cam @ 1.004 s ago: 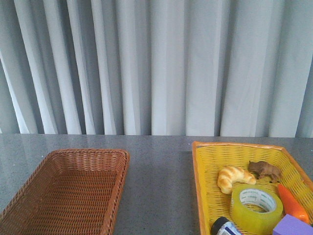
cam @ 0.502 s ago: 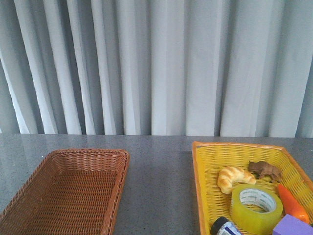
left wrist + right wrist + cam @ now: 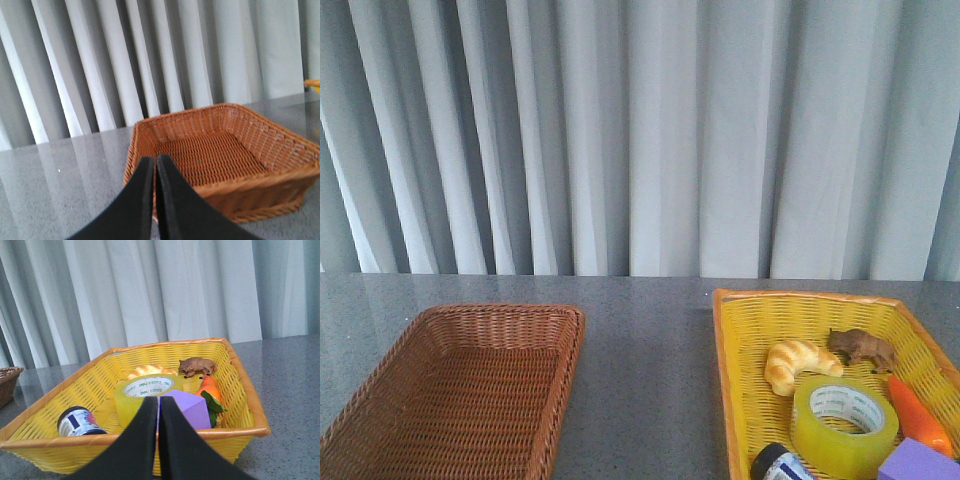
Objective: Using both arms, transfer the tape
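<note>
Two baskets on grey table, curtain behind: brown basket lower left, yellow basket lower right holding the tape; left gripper and right gripper both pressed together.

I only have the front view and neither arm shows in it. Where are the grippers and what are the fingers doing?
Observer: The right gripper sits outside the near rim of the yellow basket, fingers shut together, holding nothing.
Operator: And the left one?
Observer: The left gripper is also shut and empty, in front of the brown wicker basket.
Operator: Is the tape blocked from the right arm's side?
Observer: Partly. From the right wrist view a purple block lies right beside the tape, nearer the gripper.
Operator: Anything else close to it?
Observer: A dark jar with a printed lid lies on the tape's other side, apart from it.
</note>
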Controlling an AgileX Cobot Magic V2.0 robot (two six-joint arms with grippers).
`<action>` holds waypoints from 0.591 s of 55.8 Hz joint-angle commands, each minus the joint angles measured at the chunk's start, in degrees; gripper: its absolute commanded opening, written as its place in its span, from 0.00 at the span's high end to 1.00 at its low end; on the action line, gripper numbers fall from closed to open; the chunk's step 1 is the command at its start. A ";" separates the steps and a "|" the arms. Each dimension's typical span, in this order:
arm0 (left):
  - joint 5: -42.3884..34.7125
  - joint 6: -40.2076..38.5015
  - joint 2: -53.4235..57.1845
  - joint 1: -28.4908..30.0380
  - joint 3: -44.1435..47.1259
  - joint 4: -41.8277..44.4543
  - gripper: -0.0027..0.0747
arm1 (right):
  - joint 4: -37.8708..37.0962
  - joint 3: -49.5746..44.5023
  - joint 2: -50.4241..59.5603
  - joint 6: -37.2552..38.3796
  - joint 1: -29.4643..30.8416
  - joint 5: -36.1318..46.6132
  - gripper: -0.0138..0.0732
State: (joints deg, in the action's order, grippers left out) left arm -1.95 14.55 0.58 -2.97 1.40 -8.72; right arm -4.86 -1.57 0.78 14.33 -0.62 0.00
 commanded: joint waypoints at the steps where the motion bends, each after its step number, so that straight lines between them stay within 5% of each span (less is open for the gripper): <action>1: -8.19 -2.05 0.96 0.03 -0.84 -1.36 0.97 | 2.42 -0.09 0.44 0.17 0.20 5.08 0.85; 15: -16.74 -16.44 0.96 0.03 -1.55 -7.05 0.97 | 6.37 2.31 0.24 -0.18 0.20 8.35 0.85; 33: -7.98 -18.95 -1.43 0.03 -14.71 -3.16 0.95 | 4.48 15.96 -10.23 -0.33 0.20 4.93 0.74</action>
State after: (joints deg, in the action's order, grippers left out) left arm -10.09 -3.69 0.58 -2.97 -8.27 -12.39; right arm 0.42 9.77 -5.39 14.33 -0.62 1.41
